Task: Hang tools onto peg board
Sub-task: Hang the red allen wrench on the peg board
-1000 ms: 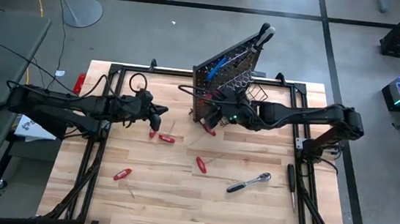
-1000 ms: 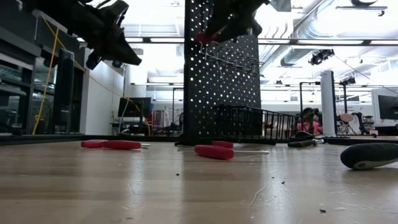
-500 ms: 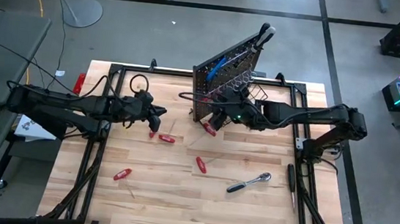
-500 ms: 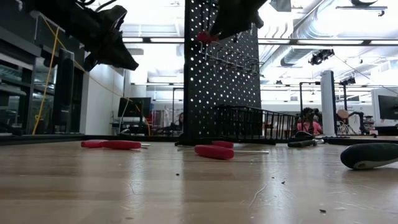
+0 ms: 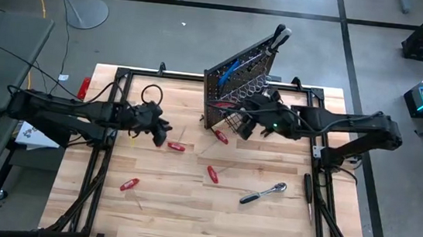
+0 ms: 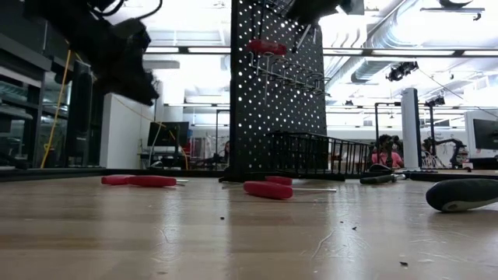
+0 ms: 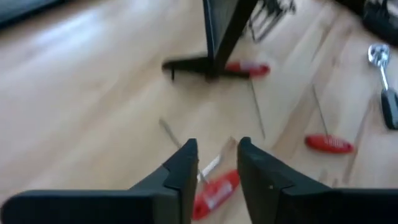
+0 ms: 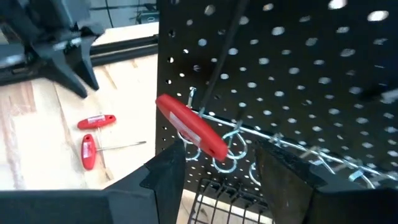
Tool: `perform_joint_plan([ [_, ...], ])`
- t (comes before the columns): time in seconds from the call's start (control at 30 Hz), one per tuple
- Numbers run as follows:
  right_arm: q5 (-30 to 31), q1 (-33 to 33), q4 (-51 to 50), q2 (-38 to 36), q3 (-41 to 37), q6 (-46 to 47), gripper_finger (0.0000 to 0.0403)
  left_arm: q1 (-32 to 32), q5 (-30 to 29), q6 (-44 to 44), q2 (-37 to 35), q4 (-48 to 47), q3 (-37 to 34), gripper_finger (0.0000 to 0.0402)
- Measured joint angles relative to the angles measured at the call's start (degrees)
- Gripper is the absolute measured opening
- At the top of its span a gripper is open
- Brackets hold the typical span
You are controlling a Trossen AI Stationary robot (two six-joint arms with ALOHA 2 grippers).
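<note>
The black peg board (image 5: 234, 86) stands upright at the table's far middle, with a wire basket (image 6: 311, 154) at its base. A red-handled tool (image 8: 189, 130) rests by its handle on the board's wire hooks (image 8: 239, 146); it also shows in the low view (image 6: 266, 47). My right gripper (image 8: 224, 155) is open just in front of it, touching nothing. My left gripper (image 7: 214, 158) is open, tipped down over a red screwdriver (image 7: 214, 193) that lies flat on the table (image 5: 175, 146).
More red-handled tools lie on the wood (image 5: 212, 173) (image 5: 129, 183) (image 5: 221, 137). A chrome ratchet (image 5: 263, 192) and a black-handled screwdriver (image 5: 307, 188) lie at the near right. A blue key (image 5: 232, 64) hangs on the board.
My right gripper has drawn back from the peg board, up and toward the table's right edge; the red-handled tool stays on the hooks. My left gripper has tipped downward toward the red screwdriver below it.
</note>
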Motion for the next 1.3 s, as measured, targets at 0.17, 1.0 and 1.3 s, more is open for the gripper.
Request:
perform_joint_plan([
  [0.17, 1.4, 1.3, -2.9, -2.3, 0.0, 3.4, 0.0185, 0.3, 4.2, -0.9, 3.2, -1.2, 0.0, 0.0168],
  [1.0, 6.5, 6.4, -16.9, -2.8, -0.2, 14.3, 0.0185, 8.0, 11.4, -6.9, 50.7, -12.1, 22.9, 0.0225],
  [1.3, 8.5, 8.6, -18.9, -4.0, -0.2, 14.2, 0.0185, 5.9, 11.6, -7.8, 54.0, -13.9, 24.7, 0.0019],
])
